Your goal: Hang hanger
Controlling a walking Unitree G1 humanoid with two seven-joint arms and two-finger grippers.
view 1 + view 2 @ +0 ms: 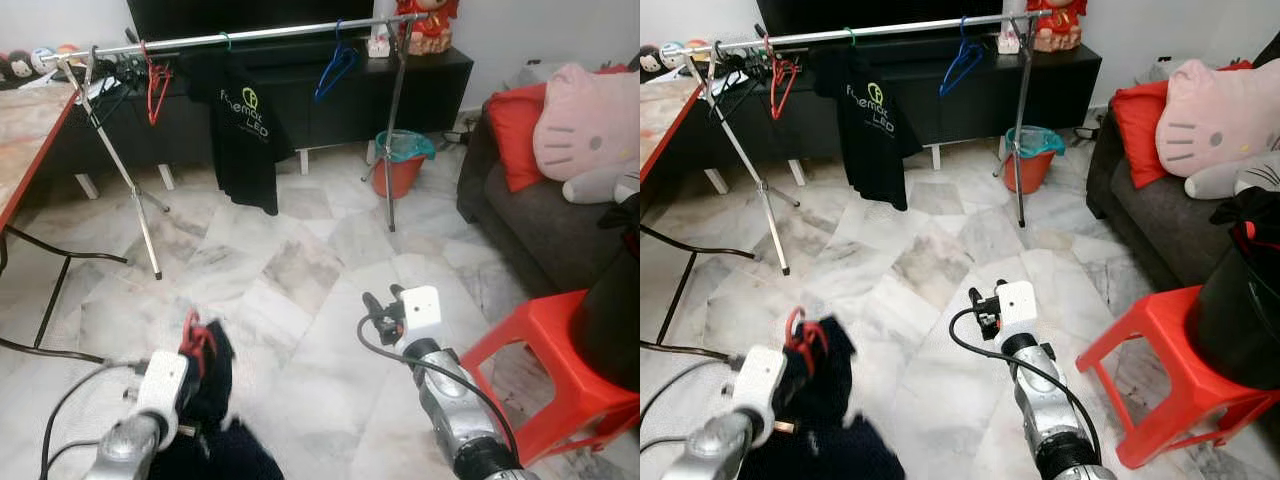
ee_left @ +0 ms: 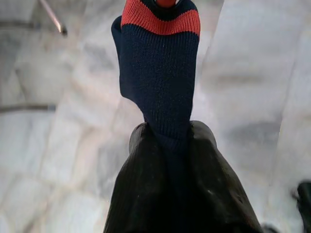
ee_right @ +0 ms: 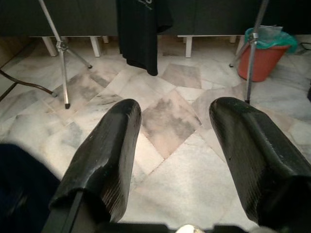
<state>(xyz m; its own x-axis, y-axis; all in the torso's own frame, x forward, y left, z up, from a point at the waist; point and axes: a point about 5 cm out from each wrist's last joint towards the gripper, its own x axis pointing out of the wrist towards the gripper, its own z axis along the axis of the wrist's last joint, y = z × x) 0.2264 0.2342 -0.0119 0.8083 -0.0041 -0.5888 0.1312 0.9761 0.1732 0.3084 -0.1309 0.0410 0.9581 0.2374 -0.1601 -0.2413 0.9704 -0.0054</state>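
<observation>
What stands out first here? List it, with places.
The left gripper is shut on a navy garment with a red hanger, low over the marble floor. Ahead, a rail holds a black shirt and a blue hanger. The right gripper hovers with jaws open.

The dark blue knitted garment with a red stripe [image 2: 158, 73] is pinched between the left gripper's [image 2: 167, 160] black fingers, which show plainly and are closed on it. The red plastic hanger [image 1: 196, 335] mostly hides in that cloth, and the cloth looks blurry in the head views. The picture's edge cuts off the red plastic stool [image 1: 560, 370] and the dark grey sofa [image 1: 540, 225]. The tangle of hangers [image 1: 120, 75] at the rail's far end is too small to tell apart.
</observation>
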